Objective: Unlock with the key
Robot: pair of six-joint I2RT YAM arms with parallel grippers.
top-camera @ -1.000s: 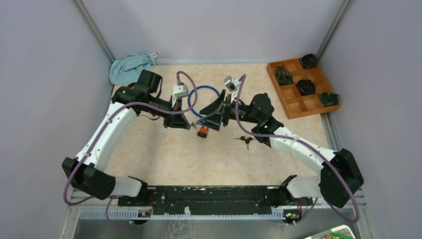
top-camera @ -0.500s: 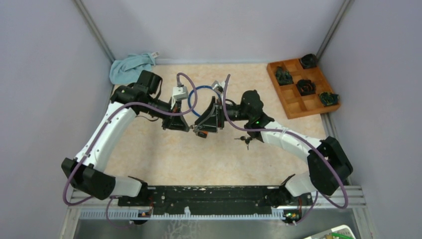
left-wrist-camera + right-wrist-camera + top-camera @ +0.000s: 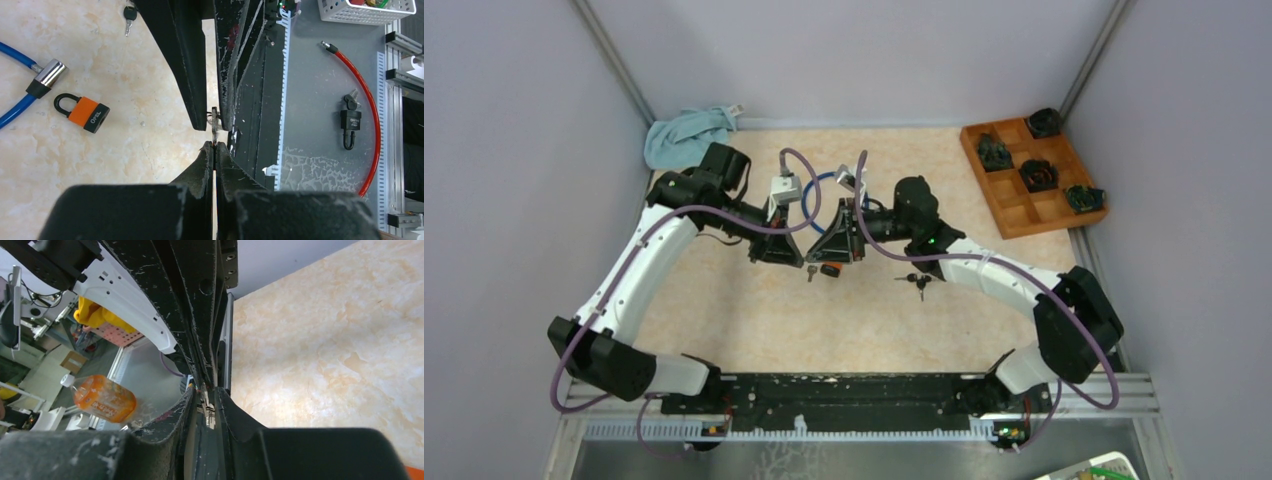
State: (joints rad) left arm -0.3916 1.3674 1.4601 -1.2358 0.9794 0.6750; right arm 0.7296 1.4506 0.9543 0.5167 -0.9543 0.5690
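A second ago my right arm (image 3: 994, 275) was slightly further to the right, its tip over the padlock. It has since moved a little to the left and closed on my left arm (image 3: 649, 265), which has hardly moved. The two now meet tip to tip above the middle of the bench.

My left end effector (image 3: 214, 150) is pressed together, with only a hairline between the fingers. From its own camera it seems to pinch the lower end of the key (image 3: 214, 122). My right end effector (image 3: 205, 399) has come in from the opposite side, its fingers a little apart and flanking the key's upper part. The view is cramped and dark there, so I cannot tell whether those fingers bear on the key or merely stand around it.

I read this as a handover or a re-grip of the key between my two end effectors, not yet an insertion.

The blue cable lock (image 3: 30, 90) lies beyond the padlock. The padlock (image 3: 82, 113), orange-bodied with its shackle closed, lies flat on the bench where it was. It is below and just beside the meeting point, and neither end effector is touching it. So the lock is still unheld and unopened, and most of the task remains. Once one end effector owns the key firmly, the other will probably need to steady the padlock.

A pair of spare keys (image 3: 914, 282) lies on the bench, unmoved.
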